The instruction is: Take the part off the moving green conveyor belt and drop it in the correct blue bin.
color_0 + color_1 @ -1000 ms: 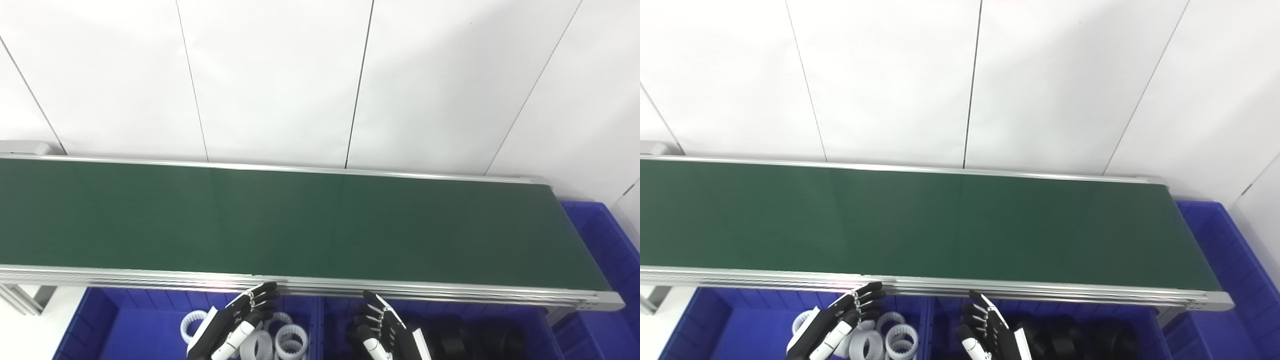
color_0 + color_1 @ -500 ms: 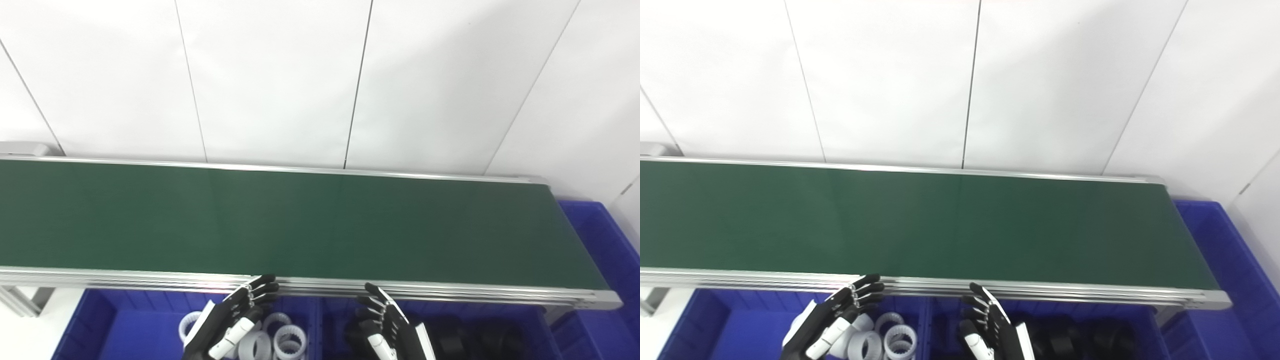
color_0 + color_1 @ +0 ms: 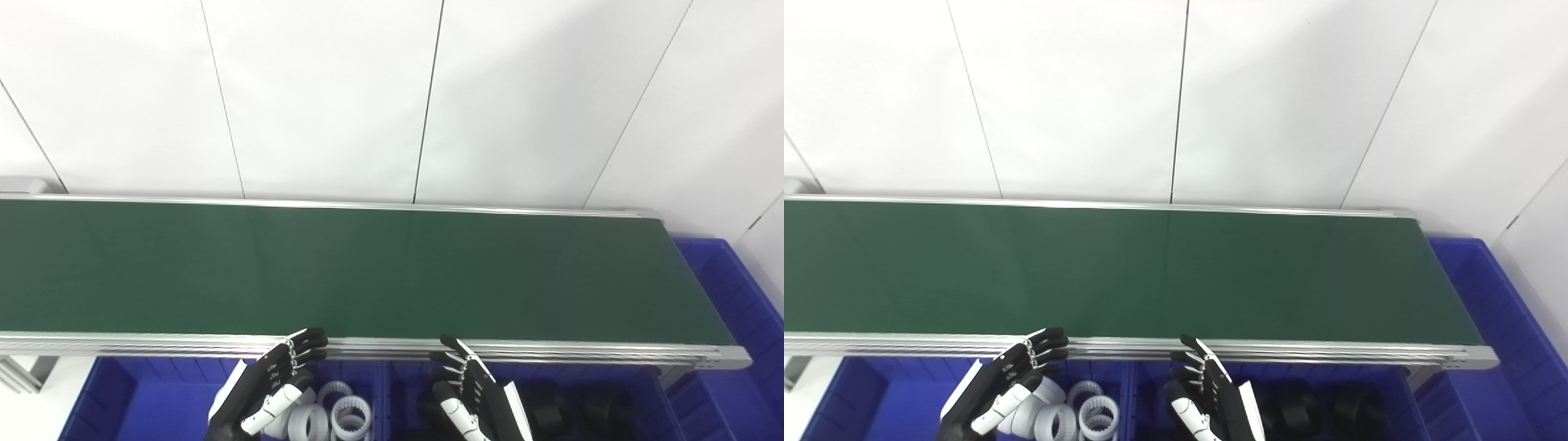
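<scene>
1. My left hand [image 3: 269, 383] and right hand [image 3: 471, 392] rose slightly toward the conveyor belt [image 3: 367, 269]; fingers spread, holding nothing.
2. No part is on the belt yet, so I wait.

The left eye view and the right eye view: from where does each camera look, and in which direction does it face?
Left eye view: sits on the head, faces down and forward at the green conveyor belt and white wall; left hand and right hand show at the bottom.
Right eye view: beside it, slightly to the right, facing the same way; both hands show.
Shared: the belt with no part on it, white rings in the left blue bin, black parts in the next bin.
</scene>
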You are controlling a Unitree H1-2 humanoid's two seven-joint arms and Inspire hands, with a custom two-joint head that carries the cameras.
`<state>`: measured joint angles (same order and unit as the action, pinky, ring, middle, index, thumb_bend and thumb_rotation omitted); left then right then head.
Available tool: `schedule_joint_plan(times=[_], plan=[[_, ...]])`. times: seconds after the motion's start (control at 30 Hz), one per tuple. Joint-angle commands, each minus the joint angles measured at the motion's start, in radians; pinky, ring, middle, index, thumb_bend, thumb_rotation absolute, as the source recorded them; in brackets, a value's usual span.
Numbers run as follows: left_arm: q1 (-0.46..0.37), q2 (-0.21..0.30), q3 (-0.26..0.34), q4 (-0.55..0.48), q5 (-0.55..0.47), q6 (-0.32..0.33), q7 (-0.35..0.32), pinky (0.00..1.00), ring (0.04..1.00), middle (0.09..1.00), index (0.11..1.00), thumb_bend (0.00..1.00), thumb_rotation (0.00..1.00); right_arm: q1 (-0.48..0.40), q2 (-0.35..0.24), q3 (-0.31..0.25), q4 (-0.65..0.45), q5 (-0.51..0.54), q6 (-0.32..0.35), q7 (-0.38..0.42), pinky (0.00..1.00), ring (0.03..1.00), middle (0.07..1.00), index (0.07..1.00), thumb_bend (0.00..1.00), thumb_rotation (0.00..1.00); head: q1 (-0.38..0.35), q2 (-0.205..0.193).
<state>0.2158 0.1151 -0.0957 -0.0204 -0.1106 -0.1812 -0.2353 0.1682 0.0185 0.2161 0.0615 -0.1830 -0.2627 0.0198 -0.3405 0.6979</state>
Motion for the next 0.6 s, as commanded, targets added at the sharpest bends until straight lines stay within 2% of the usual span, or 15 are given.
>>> schedule_joint_plan(times=[0.0,0.17,0.33,0.57], plan=[[-0.018,0.009,0.006,-0.029,-0.019,-0.003,-0.010,0.79,0.834,0.855,0.838,0.65,0.61,-0.016,0.015,0.006,-0.031,-0.001,0.008,0.002,0.63,0.714,0.778,0.872,0.56,0.71,-0.026,0.016],[-0.025,0.025,0.014,-0.033,-0.036,0.007,-0.018,0.80,0.842,0.858,0.838,0.66,0.61,-0.026,0.028,0.011,-0.029,-0.019,0.022,-0.006,0.62,0.717,0.777,0.873,0.58,0.73,-0.058,0.030],[-0.027,0.024,0.020,-0.040,-0.023,0.021,-0.008,0.79,0.834,0.850,0.829,0.70,0.62,-0.024,0.033,0.012,-0.038,-0.028,0.027,-0.013,0.62,0.713,0.774,0.869,0.58,0.71,-0.032,0.041],[-0.024,0.018,0.016,-0.050,-0.017,0.027,-0.005,0.77,0.827,0.839,0.820,0.69,0.59,-0.019,0.030,0.006,-0.055,-0.012,0.038,-0.003,0.61,0.707,0.769,0.867,0.58,0.71,-0.007,0.047]])
